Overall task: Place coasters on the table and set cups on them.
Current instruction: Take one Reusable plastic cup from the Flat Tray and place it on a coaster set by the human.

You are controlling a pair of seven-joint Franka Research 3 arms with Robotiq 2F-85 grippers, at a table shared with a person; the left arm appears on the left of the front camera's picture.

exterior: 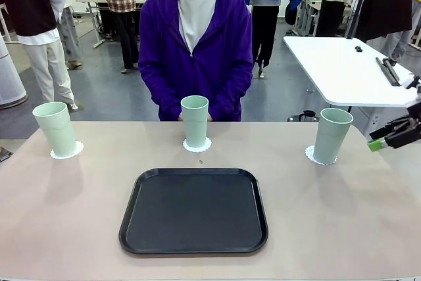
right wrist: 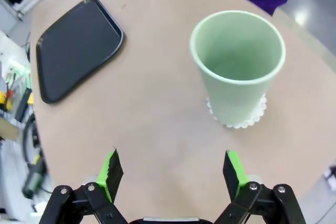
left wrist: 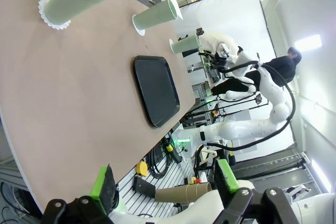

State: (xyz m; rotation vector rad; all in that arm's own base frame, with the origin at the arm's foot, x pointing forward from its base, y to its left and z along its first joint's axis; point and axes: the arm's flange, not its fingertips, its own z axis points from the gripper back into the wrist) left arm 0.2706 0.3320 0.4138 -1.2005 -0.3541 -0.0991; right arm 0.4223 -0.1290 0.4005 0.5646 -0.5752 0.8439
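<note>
Cups (exterior: pixel 195 120) on coasters (exterior: pixel 197 145) along table's (exterior: pixel 66 215) far edge | tray (exterior: pixel 194 210) central | both jaws wide open — empty

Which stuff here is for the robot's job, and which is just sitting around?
For the job:
- three cups: left, middle, right
- coasters under them
- table

Just sitting around:
- black tray
- white table behind
</note>
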